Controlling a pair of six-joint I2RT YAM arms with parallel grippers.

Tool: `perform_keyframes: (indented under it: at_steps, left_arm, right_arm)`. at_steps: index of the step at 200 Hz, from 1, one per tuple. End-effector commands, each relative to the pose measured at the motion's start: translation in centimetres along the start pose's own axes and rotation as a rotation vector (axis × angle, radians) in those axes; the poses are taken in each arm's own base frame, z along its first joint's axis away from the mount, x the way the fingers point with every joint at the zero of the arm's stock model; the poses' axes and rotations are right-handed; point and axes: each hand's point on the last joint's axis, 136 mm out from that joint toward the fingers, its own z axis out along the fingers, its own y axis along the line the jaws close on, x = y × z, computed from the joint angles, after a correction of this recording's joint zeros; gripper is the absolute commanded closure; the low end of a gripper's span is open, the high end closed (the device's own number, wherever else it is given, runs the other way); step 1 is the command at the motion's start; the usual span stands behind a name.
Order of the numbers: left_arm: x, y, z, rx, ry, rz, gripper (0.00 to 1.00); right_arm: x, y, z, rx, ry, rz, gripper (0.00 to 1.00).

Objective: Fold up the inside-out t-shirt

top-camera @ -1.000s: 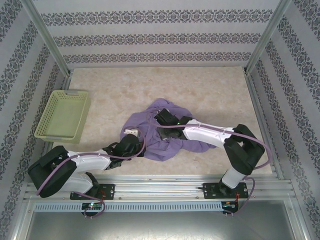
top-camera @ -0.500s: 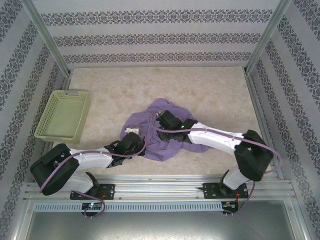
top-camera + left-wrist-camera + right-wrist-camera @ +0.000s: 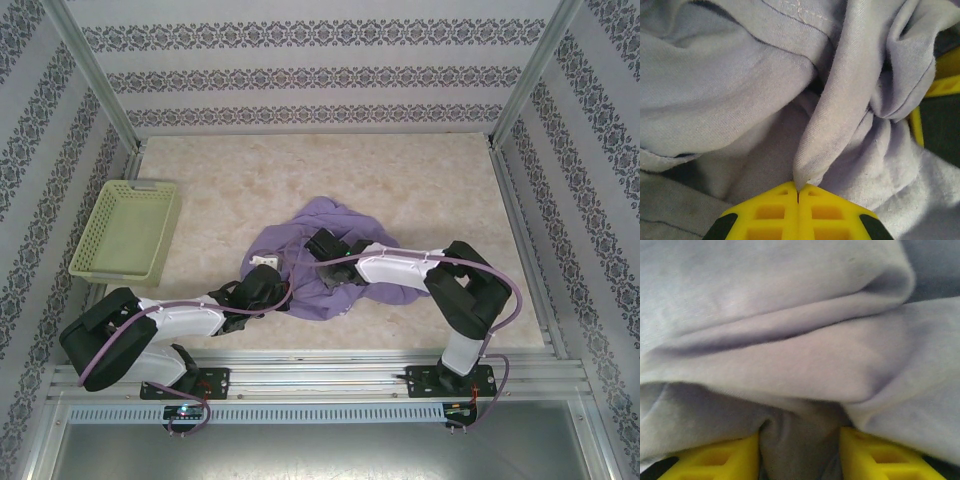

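Pinching a narrow fold of the inside-out t-shirt [image 3: 830, 125], the left end effector [image 3: 798, 192] had its yellow fingers [image 3: 770, 215] pressed together at the heap's near-left edge. The right end effector [image 3: 800, 452] stood partly spread and pushed into the cloth, with fabric apparently lying loose in the gap. The t-shirt lay crumpled mid-surface [image 3: 420, 180], well apart from the green basket [image 3: 125, 232].
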Motion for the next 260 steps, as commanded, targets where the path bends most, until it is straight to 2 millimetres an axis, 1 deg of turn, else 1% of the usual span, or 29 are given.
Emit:
perform_keyframes:
  at_steps: [1, 18, 26, 32, 51, 69, 81, 102, 118, 129, 140, 151, 155, 164, 172, 178, 186, 196, 207, 215, 232, 238, 250, 260]
  left_arm:
    - [-0.2, 0.4, -0.3, -0.015, -0.001, 0.009, 1.0]
    - [-0.1, 0.6, -0.3, -0.019, 0.001, 0.007, 1.0]
    - [-0.1, 0.6, -0.2, -0.022, 0.001, 0.008, 1.0]
    - [0.0, 0.8, -0.2, -0.028, 0.004, 0.01, 1.0]
    - [-0.1, 1.6, -0.2, -0.081, 0.009, 0.02, 1.0]
    - [-0.2, 3.1, -0.3, -0.189, 0.02, 0.038, 1.0]
    - [-0.5, 4.2, -0.5, -0.267, 0.027, 0.057, 1.0]
    - [-1.5, 5.6, -0.9, -0.363, 0.023, 0.08, 1.0]
    - [-3.0, 5.7, -1.5, -0.384, -0.013, 0.092, 1.0]
    - [-4.2, 5.3, -2.1, -0.386, -0.047, 0.106, 1.0]
    - [-5.4, 4.2, -2.7, -0.356, -0.078, 0.125, 1.0]
    - [-6.4, 2.2, -3.2, -0.273, -0.095, 0.144, 1.0]
    - [-6.6, 1.3, -3.4, -0.234, -0.099, 0.149, 0.98]
    - [-7.1, -0.8, -4.2, -0.141, -0.116, 0.155, 0.88]
    - [-7.4, -2.9, -5.1, -0.058, -0.146, 0.167, 0.79]
    - [-7.5, -4.6, -5.9, 0.009, -0.173, 0.183, 0.74]
    - [-7.2, -6.7, -6.8, 0.09, -0.196, 0.211, 0.69]
    - [-6.3, -9.0, -7.4, 0.179, -0.2, 0.247, 0.63]
    - [-4.9, -11.2, -7.4, 0.262, -0.187, 0.298, 0.58]
    - [-3.8, -12.5, -7.2, 0.311, -0.175, 0.337, 0.52]
    - [-1.7, -14.4, -6.4, 0.389, -0.149, 0.38, 0.41]
    - [-1.5, -15.0, -6.3, 0.419, -0.15, 0.377, 0.38]
    - [-1.1, -15.5, -5.6, 0.441, -0.149, 0.367, 0.32]
    - [-1.2, -15.1, -4.7, 0.404, -0.15, 0.358, 0.28]
  right_arm:
    - [-1.7, -1.2, -0.9, 0.018, -0.05, 0.023, 0.7]
    - [-2.1, -1.5, -1.1, 0.008, -0.056, 0.042, 0.9]
    - [-2.3, -1.6, -1.3, 0.011, -0.062, 0.041, 0.97]
    - [-2.5, -1.7, -1.6, 0.012, -0.068, 0.042, 1.0]
    - [-3.0, -1.9, -2.9, 0.019, -0.089, 0.041, 1.0]
    - [-3.5, -2.1, -5.1, 0.03, -0.129, 0.037, 1.0]
    - [-3.9, -2.1, -7.1, 0.042, -0.162, 0.027, 1.0]
    - [-4.7, -2.2, -11.7, 0.048, -0.251, 0.02, 1.0]
    - [-5.1, -2.6, -14.9, 0.011, -0.335, 0.062, 1.0]
    - [-5.2, -2.8, -16.5, -0.025, -0.39, 0.103, 1.0]
    - [-5.3, -2.6, -17.5, -0.076, -0.437, 0.142, 1.0]
    - [-5.5, -1.9, -18.0, -0.14, -0.475, 0.177, 1.0]
    - [-5.5, -1.7, -17.9, -0.158, -0.482, 0.192, 1.0]
    - [-5.5, -1.4, -17.6, -0.183, -0.49, 0.232, 1.0]
    - [-5.5, -1.5, -17.1, -0.181, -0.493, 0.272, 1.0]
    - [-5.5, -1.5, -16.7, -0.182, -0.495, 0.297, 1.0]
    - [-5.6, -1.3, -16.1, -0.188, -0.496, 0.325, 1.0]
    - [-5.9, -0.9, -15.7, -0.208, -0.502, 0.352, 1.0]
    - [-6.2, -0.4, -15.3, -0.232, -0.502, 0.368, 1.0]
    - [-6.5, 0.0, -15.1, -0.244, -0.503, 0.378, 1.0]
    - [-6.8, 0.2, -14.9, -0.245, -0.502, 0.398, 1.0]
    - [-6.8, 0.3, -14.8, -0.245, -0.501, 0.405, 1.0]
    - [-6.7, 0.4, -14.4, -0.249, -0.494, 0.423, 1.0]
    - [-6.6, 0.5, -14.1, -0.257, -0.488, 0.438, 1.0]
